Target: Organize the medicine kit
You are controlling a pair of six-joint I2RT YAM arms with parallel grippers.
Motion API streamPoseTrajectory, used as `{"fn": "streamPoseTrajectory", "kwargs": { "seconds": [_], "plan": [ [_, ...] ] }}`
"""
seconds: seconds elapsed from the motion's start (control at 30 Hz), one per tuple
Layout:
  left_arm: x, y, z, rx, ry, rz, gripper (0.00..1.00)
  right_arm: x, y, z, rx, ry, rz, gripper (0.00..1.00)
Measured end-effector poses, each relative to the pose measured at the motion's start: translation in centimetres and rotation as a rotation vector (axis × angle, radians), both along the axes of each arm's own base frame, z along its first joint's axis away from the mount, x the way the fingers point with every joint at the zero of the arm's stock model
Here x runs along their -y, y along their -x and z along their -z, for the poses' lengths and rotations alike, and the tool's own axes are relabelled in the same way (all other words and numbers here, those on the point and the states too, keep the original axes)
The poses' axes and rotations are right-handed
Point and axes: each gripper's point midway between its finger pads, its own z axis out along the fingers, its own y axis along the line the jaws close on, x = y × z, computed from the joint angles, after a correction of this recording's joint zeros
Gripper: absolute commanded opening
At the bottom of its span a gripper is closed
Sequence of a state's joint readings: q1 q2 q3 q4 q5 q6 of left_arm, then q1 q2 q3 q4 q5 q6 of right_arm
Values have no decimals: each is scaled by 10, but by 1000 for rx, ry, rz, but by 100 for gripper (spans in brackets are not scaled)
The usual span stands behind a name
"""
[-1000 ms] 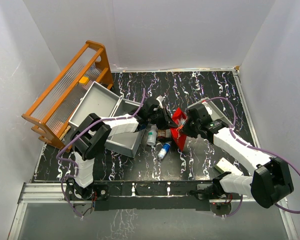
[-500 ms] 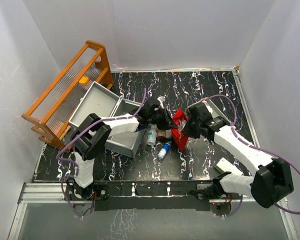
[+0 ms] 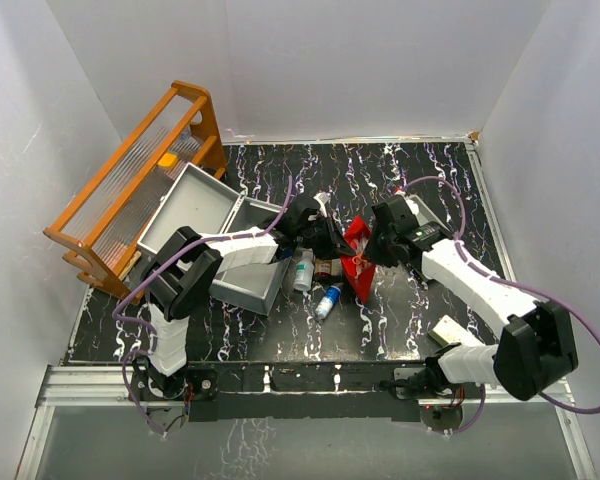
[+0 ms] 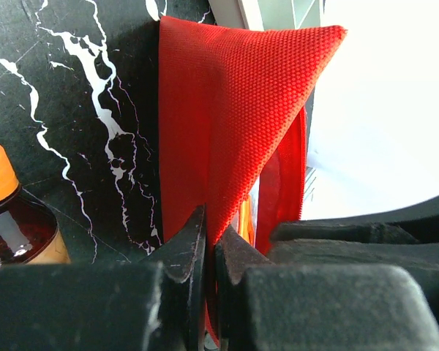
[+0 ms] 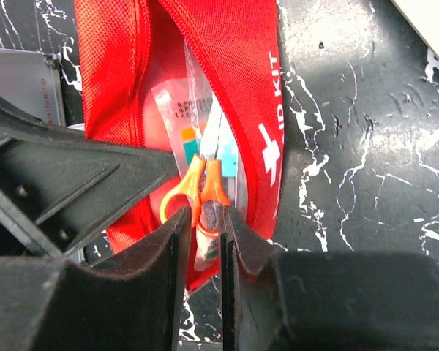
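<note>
The large light-grey hard medicine kit box (image 3: 198,205) stands open at the left of the black marbled table (image 3: 410,180), beside an orange wooden rack (image 3: 130,190). It is well apart from both sets of fingers, off to the robot's left. The left arm reaches past it, so that arm is the nearer one.

All the handling is at the small red soft fabric pouch (image 3: 361,272), which lies mid-table with its long axis running roughly from near to far. The left gripper (image 3: 332,243) has its fingers together, pinched on a raised fold of the pouch (image 4: 219,110), holding the mouth up and open.

The right gripper (image 3: 372,252) comes from the opposite side and hangs straight over that mouth. Its fingers (image 5: 177,241) stand a little apart, and the handles of orange-handled scissors (image 5: 197,186) inside the pouch (image 5: 110,58) run into the gap. Whether they press on the handles I cannot tell.

A white bottle (image 3: 302,270) and a blue-and-white bottle (image 3: 327,300) lie loose between pouch and box. Anything bound for the box likely travels leftward over them.
</note>
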State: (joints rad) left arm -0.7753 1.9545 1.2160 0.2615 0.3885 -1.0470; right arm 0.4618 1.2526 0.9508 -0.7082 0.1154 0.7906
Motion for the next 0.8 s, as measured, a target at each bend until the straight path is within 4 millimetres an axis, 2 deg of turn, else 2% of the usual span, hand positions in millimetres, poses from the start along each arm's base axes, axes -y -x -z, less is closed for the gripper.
{"fn": "streamPoseTrajectory", "kwargs": {
  "seconds": [0.17, 0.37, 0.47, 0.6, 0.8],
  "plan": [
    [0, 0, 0, 2, 0, 4, 0, -9, -10, 13, -25, 13, -49, 22],
    [1, 2, -1, 1, 6, 17, 0, -14, -13, 14, -17, 19, -106, 23],
    [1, 3, -2, -2, 10, 23, 0, -12, -13, 14, -14, 39, -134, 18],
    [2, 5, -4, -4, 18, 34, 0, -10, -9, 18, -29, 65, -169, 6],
    [5, 6, -8, -1, 30, 53, 0, -7, -4, 22, -51, 85, -197, 3]
  ]
}}
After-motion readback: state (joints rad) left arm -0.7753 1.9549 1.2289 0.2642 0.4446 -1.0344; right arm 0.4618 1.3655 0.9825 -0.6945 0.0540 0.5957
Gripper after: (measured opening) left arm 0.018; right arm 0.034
